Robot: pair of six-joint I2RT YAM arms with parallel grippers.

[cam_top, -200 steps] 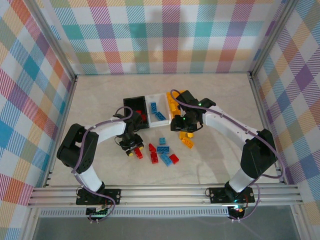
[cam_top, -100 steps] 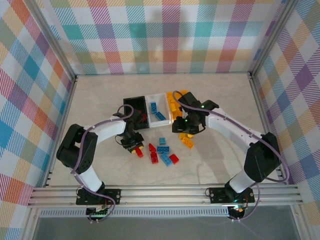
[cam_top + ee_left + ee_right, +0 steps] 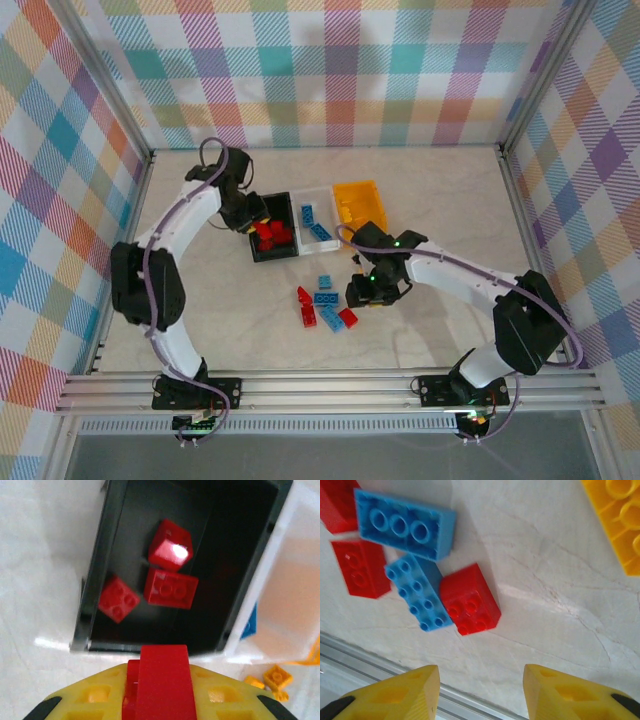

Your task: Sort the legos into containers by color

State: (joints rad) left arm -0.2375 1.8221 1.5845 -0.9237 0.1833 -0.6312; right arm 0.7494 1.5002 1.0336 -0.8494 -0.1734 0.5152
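My left gripper (image 3: 164, 680) is shut on a red lego (image 3: 164, 672) and hangs over the near end of the black container (image 3: 97, 570), which holds three red legos (image 3: 170, 587). From above, the left gripper (image 3: 254, 220) is over that black container (image 3: 275, 257). My right gripper (image 3: 480, 690) is open and holds nothing. It hovers just off a red lego (image 3: 470, 599) and a blue lego (image 3: 417, 592), with another blue lego (image 3: 405, 525) beyond. Seen from above, the right gripper (image 3: 368, 292) stands at the right edge of the loose pile (image 3: 326, 300).
The white container (image 3: 325, 200) with blue legos (image 3: 316, 225) sits between the black one and the orange-yellow container (image 3: 370, 190). A yellow lego (image 3: 620, 525) lies near the right gripper. The metal rail (image 3: 330, 385) runs along the table's front edge.
The left arm has swung from the loose pile up to the black container with a red lego in its shut jaws. The right arm has come down from the orange-yellow container to the pile.
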